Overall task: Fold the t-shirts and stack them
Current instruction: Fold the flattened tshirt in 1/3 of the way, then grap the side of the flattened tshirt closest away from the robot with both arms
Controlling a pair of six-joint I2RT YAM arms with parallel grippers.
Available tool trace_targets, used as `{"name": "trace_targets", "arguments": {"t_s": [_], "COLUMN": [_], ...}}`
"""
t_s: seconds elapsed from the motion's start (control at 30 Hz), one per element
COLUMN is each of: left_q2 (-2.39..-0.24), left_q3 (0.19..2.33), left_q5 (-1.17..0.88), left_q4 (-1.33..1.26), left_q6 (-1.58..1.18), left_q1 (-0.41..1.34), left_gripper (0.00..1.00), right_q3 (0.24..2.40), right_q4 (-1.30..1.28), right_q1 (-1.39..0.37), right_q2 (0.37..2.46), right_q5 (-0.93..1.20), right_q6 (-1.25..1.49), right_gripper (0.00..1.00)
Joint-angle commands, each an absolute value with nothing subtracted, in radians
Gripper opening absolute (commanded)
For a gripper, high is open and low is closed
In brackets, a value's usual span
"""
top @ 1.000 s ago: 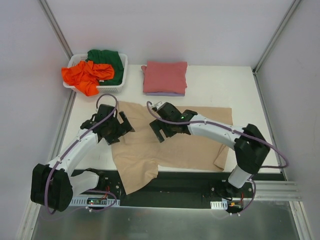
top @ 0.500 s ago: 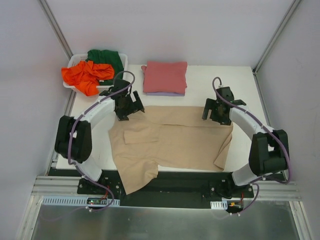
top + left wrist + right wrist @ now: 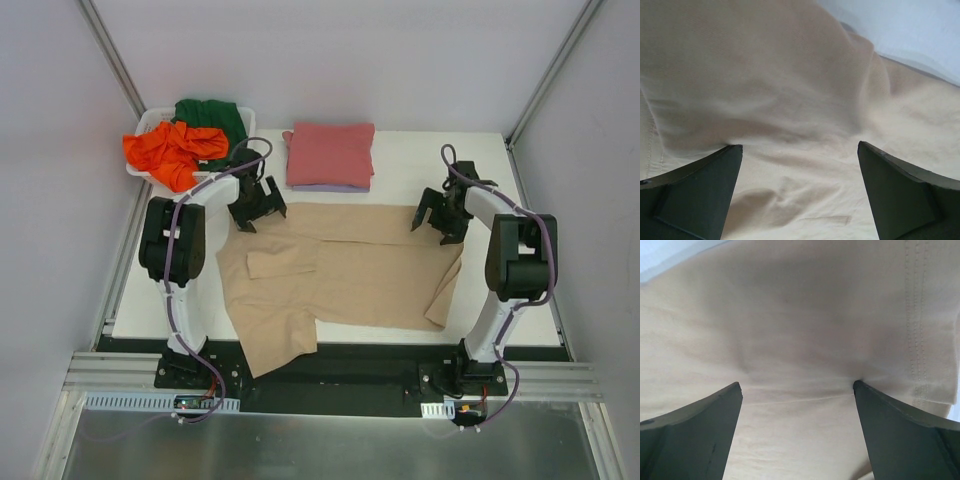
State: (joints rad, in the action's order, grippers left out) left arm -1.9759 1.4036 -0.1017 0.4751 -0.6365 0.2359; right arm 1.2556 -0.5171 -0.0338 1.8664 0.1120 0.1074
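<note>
White tabletop [image 3: 505, 300], grey walls round it; we read the overhead view as a dial, 6 o'clock at the arm bases.

- Left gripper [image 3: 255, 205]: at about 10 o'clock, jaws spread wide, tips down at the far left corner of the tan t-shirt [image 3: 350, 275]. Its wrist view shows cloth humped between the fingers, nothing clamped.
- Right gripper [image 3: 438, 215]: at about 2 o'clock, jaws likewise wide apart, at the far right corner of the same shirt. Stitched hem visible by its right finger. Nothing held.
- Tan t-shirt: spread across the middle of the dial. One sleeve lies turned in at 9 o'clock, the side at 4 o'clock is doubled under, and a flap at 7 o'clock hangs over the near edge.

Step in hand, as we judge it: slide the shirt towards 12 o'clock, further onto the table, with open jaws pressed on it. To do it well, we would press both jaws down together and move the shirt itself, not only the hump of cloth. Then slide evenly, keep the span between the grippers taut, and leave the edge square. The hanging flap may drag the shirt askew.

Count:
- T-shirts, five: one tan, spread.
- At 12 o'clock, one pinkish-red t-shirt [image 3: 330, 152] folded on top of one lavender t-shirt [image 3: 330, 187].
- At 10 to 11 o'clock, one orange t-shirt [image 3: 168, 152] and one dark green t-shirt [image 3: 218, 122], crumpled in the basket [image 3: 222, 178].
- Baskets, one. Folded stacks, one. Grippers, two.
</note>
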Motion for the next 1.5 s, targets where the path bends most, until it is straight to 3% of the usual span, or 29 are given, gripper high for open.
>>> {"name": "trace_targets", "arguments": {"t_s": [0.0,0.27,0.47,0.8,1.0,1.17,1.47], "left_q2": [-2.052,-2.154,-2.067,-1.712,-1.611,-1.635,-1.658], "left_q3": [1.480,1.630,1.631,1.366,1.148,0.994,0.917], "left_q5": [-0.074,-0.074,-0.104,-0.058,-0.063,-0.156,-0.054], "left_q4": [0.495,0.537,0.554,0.549,0.499,0.384,0.373], "left_q6": [-0.594,-0.572,-0.555,-0.532,-0.581,-0.627,-0.646], "left_q1": [0.193,0.172,0.169,0.261,0.403,0.420,0.410], "left_gripper": [0.99,0.99,0.99,0.99,0.99,0.99,0.99], "right_q3": [1.314,1.411,1.431,1.099,0.921,0.851,0.756], "right_q4": [-0.531,-0.537,-0.584,-0.652,-0.591,-0.558,-0.598], "right_q1": [-0.014,-0.003,-0.009,-0.233,-0.434,-0.448,-0.310], "right_q2": [1.933,1.999,1.921,1.481,1.411,1.450,1.407], "right_q5": [0.141,0.137,0.066,-0.035,-0.046,-0.057,-0.147], "right_q6": [0.086,0.068,0.028,0.086,0.238,0.294,0.311], "right_gripper": [0.96,0.96,0.96,0.96,0.96,0.96,0.96]}}
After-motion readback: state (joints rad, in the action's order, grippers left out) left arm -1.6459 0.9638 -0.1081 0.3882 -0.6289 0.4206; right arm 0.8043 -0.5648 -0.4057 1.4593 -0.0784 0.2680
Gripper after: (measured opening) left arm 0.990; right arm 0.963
